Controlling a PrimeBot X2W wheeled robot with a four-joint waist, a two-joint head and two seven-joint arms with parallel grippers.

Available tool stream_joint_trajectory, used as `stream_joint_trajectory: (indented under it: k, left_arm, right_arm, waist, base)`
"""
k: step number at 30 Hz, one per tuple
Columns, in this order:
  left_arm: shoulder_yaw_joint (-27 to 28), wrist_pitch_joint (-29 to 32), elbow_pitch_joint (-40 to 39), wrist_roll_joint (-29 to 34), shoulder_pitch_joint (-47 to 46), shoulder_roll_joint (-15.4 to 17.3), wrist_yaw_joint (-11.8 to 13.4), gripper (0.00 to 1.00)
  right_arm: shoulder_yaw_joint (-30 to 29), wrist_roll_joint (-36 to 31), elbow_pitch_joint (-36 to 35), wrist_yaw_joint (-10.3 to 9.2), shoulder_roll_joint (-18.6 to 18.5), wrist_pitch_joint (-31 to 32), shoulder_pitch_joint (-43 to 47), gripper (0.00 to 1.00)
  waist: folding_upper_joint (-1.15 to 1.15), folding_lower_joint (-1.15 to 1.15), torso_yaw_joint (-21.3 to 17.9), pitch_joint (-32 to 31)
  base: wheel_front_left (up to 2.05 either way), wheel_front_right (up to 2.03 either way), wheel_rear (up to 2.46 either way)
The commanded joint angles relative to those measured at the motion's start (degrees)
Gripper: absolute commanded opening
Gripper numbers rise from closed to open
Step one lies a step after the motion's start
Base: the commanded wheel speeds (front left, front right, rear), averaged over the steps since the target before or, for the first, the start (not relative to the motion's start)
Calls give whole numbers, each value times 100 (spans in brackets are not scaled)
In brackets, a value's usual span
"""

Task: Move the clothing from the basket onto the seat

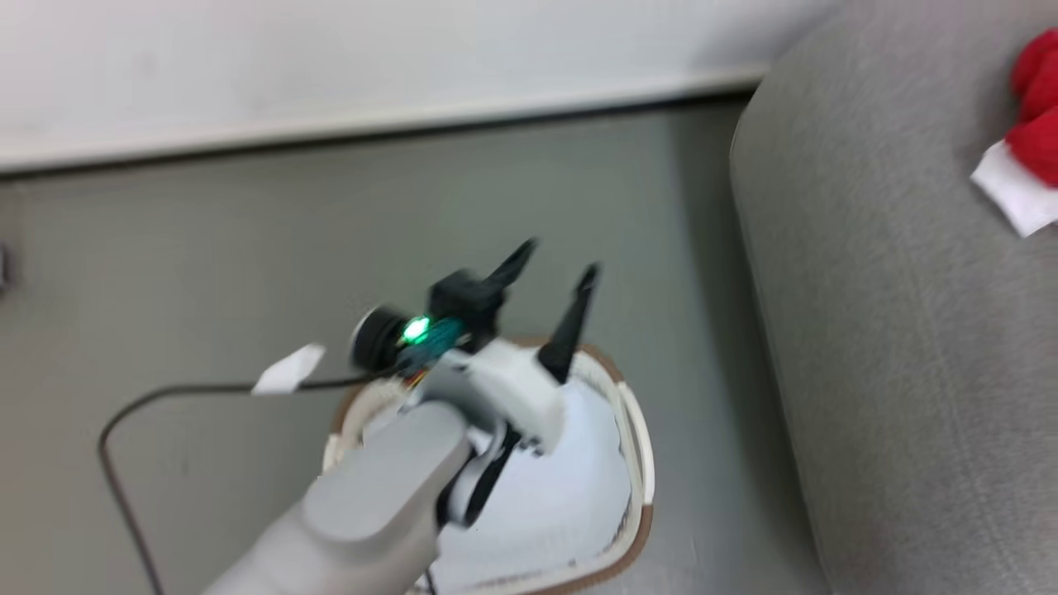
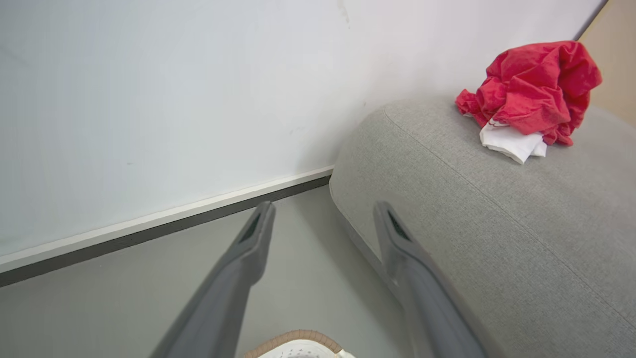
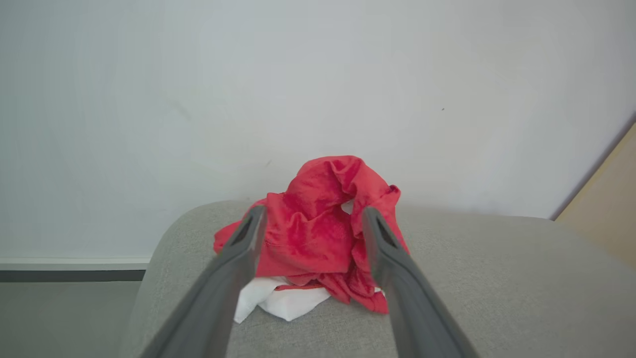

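The red clothing (image 3: 318,223) sits in a crumpled heap on the grey seat (image 3: 497,288), near its round end by the wall (image 3: 318,74). It looks soft, light and floppy, so I would pinch a high fold on top. My right gripper (image 3: 313,214) is spread wide in front of it, holding nothing. My left gripper (image 1: 560,258) is wide too, above the basket (image 1: 638,463), whose bottom looks bare. The seat has lots of free room.
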Motion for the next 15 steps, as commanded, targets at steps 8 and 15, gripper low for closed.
stream_joint_trajectory:
  k: [8, 15]
  left_arm:
    - [898, -114, -589, -88, 1689, 716, 346, 100]
    - [1864, -114, -1202, 350, 3239, 1006, 417, 100]
  right_arm:
    - [521, -259, -1113, -15, 628, 5, 1645, 100]
    - [993, -428, -1681, -15, 1172, 5, 2536, 100]
  waist:
    - [0, 1, 356, -1677]
    - [0, 1, 515, -2363]
  base:
    - [0, 0, 0]
    - [0, 0, 0]
